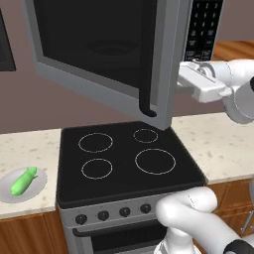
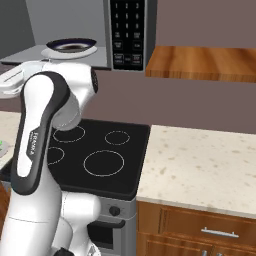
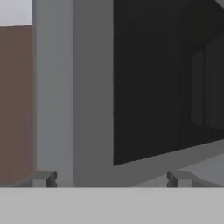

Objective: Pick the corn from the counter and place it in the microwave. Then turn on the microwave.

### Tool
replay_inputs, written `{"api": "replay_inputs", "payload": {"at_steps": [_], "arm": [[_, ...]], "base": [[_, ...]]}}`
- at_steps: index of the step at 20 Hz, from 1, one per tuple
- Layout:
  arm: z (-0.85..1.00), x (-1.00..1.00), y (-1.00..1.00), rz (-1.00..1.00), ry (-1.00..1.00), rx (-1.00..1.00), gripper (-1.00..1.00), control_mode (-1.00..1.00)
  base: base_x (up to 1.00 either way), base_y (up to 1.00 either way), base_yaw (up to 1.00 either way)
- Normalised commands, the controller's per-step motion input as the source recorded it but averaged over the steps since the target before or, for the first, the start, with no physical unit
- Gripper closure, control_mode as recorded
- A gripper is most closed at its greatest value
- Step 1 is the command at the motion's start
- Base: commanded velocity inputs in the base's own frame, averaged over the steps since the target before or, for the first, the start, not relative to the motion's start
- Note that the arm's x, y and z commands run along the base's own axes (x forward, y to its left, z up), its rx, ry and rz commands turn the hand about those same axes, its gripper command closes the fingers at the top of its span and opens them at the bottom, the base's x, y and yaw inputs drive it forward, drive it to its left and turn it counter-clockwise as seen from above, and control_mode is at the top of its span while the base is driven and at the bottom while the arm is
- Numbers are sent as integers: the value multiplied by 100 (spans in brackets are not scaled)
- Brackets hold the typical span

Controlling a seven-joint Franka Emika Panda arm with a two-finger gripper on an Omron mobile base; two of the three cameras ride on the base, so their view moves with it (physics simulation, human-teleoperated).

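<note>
The corn (image 1: 23, 181), a small green cob, lies on a grey plate (image 1: 38, 188) on the beige counter (image 1: 30, 144) left of the stove. The microwave (image 1: 203, 25) hangs above the stove with its door (image 1: 99, 49) swung wide open toward me, black handle (image 1: 145, 74) at the door's free edge. My gripper (image 1: 182, 79) is up high just right of that door edge, far from the corn. In the hand view the gripper (image 3: 111, 178) is open and empty, fingertips (image 3: 43, 178) wide apart, facing the door's grey frame (image 3: 87, 87) and dark window (image 3: 148, 87).
A black stovetop (image 1: 124, 154) with ring outlines sits below the microwave, oven knobs (image 1: 103, 215) along its front. Inside the microwave rests a dark dish on a white turntable plate. A wooden shelf (image 2: 200, 62) hangs to the right, above more counter (image 2: 200, 160).
</note>
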Motion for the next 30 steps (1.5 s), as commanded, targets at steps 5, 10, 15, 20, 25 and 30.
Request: {"api": "replay_inputs", "payload": {"at_steps": [5,10,15,20,25,30], "arm": [[-6,38,9,19,0,0,-100,-100],[-11,35,21,17,0,0,-100,-100],[-11,21,28,12,0,-2,-100,-100],[-5,4,35,8,-5,-4,-100,-100],[0,-14,39,3,-9,-5,-100,-100],[0,-29,41,0,-9,-4,-100,-100]], "base": [[0,0,0],[0,0,0],[0,0,0],[0,0,0],[0,0,0],[0,0,0]]}}
